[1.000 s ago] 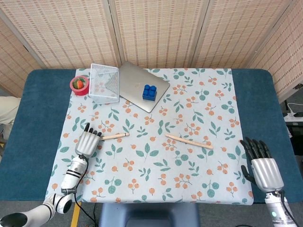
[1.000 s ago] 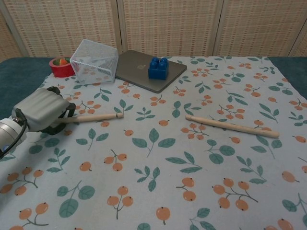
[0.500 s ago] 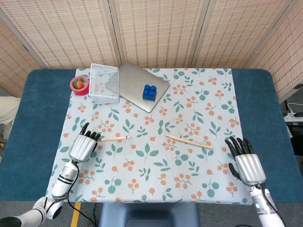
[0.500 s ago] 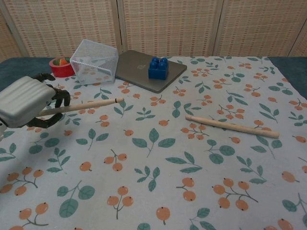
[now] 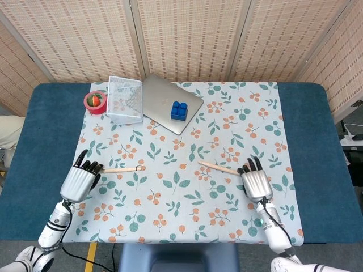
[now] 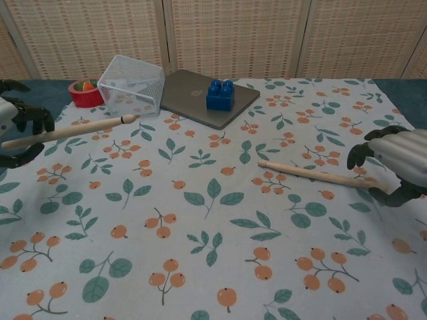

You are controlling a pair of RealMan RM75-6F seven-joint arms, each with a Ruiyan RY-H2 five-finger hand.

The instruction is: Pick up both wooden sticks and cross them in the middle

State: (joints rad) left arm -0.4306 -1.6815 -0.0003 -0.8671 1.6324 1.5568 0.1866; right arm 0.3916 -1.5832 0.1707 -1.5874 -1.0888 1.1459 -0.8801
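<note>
My left hand (image 5: 79, 180) (image 6: 17, 123) grips one wooden stick (image 5: 122, 169) (image 6: 73, 130) by its left end. That stick is raised off the cloth, its tip pointing right toward the mesh basket. The other wooden stick (image 5: 218, 167) (image 6: 307, 173) lies flat on the floral cloth at centre right. My right hand (image 5: 256, 182) (image 6: 397, 163) arches over this stick's right end, fingers curved on one side and thumb on the other, with gaps still showing. The very end of the stick is hidden under the hand.
At the back left stand a tipped white mesh basket (image 5: 126, 99) (image 6: 131, 85) and a red tape roll (image 5: 95, 101). A grey laptop (image 5: 161, 96) carries a blue block (image 5: 179, 110) (image 6: 220, 95). The floral cloth (image 5: 181, 215) covers a blue table.
My left hand has moved left and lifted its stick off the cloth. My right hand has come in from the right edge to the second stick's right end.
</note>
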